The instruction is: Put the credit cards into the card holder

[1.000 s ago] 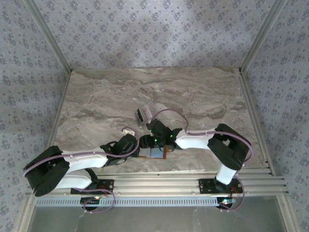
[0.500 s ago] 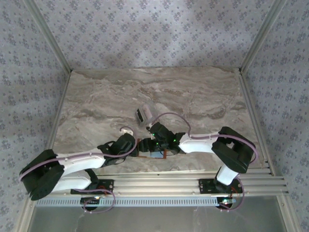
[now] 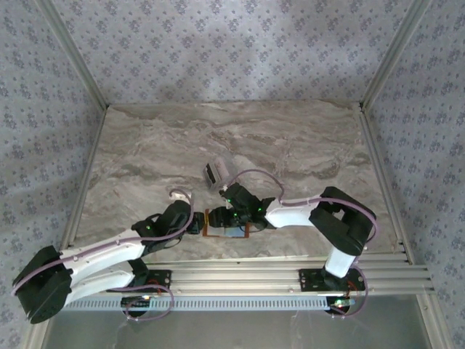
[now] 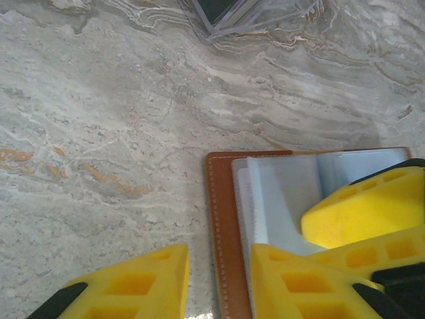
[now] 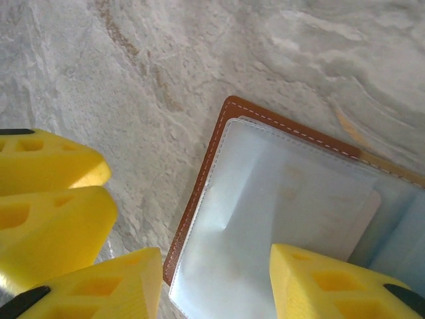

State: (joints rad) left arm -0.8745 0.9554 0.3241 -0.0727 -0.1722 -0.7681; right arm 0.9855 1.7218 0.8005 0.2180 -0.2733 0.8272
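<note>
Looking down on the holder (image 3: 227, 231), spread open and flat on the table (image 3: 305, 145), close to the front edge and about mid-width. Shows a brown stitched rim (image 4: 221, 226) framing pale, clear sleeves (image 5: 279, 206), turned face up. Finds the cards (image 3: 215, 172) farther back on the marble, well apart from the holder, as a small stack with dark faces and clear edges at the top of the left wrist view.

Places the left claw (image 3: 197, 222) low at the holder's left edge, with a narrow gap between the jaws and nothing gripped: one finger (image 4: 126, 286) over bare marble, the other over the sleeves, the brown rim visible in the gap. Places the right claw (image 3: 229, 218) above the holder from the opposite side, moderately wide and empty, with the sleeves lying beneath the gap. Catches one right fingertip (image 4: 352, 206) down on a sleeve in the left wrist view, seemingly touching it. Sets the two claws just beside each other at the holder's left half.
</note>
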